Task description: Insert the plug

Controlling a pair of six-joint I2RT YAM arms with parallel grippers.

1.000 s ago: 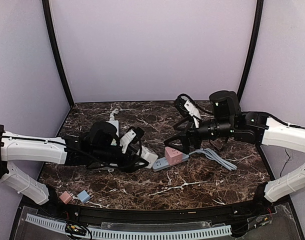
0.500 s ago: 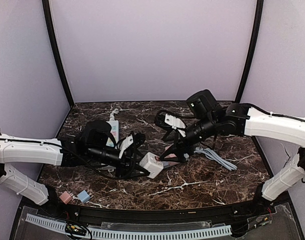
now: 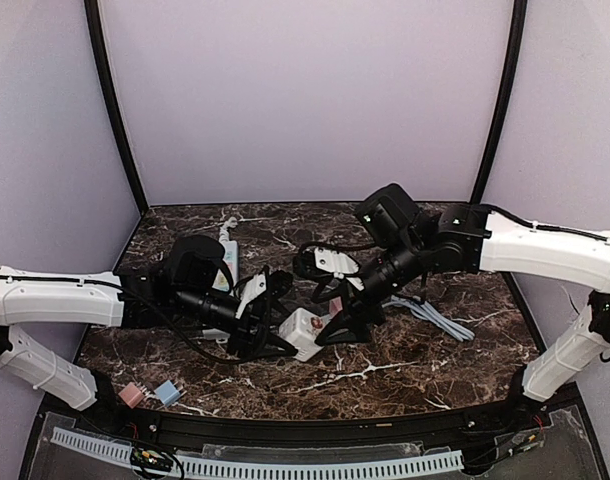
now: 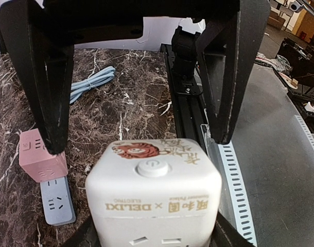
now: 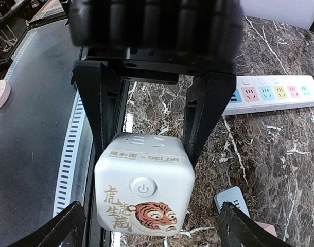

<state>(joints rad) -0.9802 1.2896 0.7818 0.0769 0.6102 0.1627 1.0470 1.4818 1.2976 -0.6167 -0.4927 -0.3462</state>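
Near edge, left side: small pink cube (image 3: 132,393) and small blue cube (image 3: 167,391), side by side on the marble bench (image 3: 385,375).

Mid-bench: white cube adapter (image 5: 144,193), with a tiger print and a round button on one face. Left end effector (image 3: 283,322) has it clamped, fingers partly closed and pressed against two opposite sides. Can't tell if the cube is lifted or resting on the bench.

Right end effector (image 3: 330,312) faces the cube from the other side. Its fingers are spread wider than the cube and hold nothing; the tips are near it, not touching.

Just past that: pink adapter (image 4: 41,157) sitting on a grey-blue power strip (image 4: 56,203). Pale blue cable (image 3: 440,318) trails off to the right.

Further back, left: white power strip (image 5: 273,95) with coloured sockets, flat on the bench.
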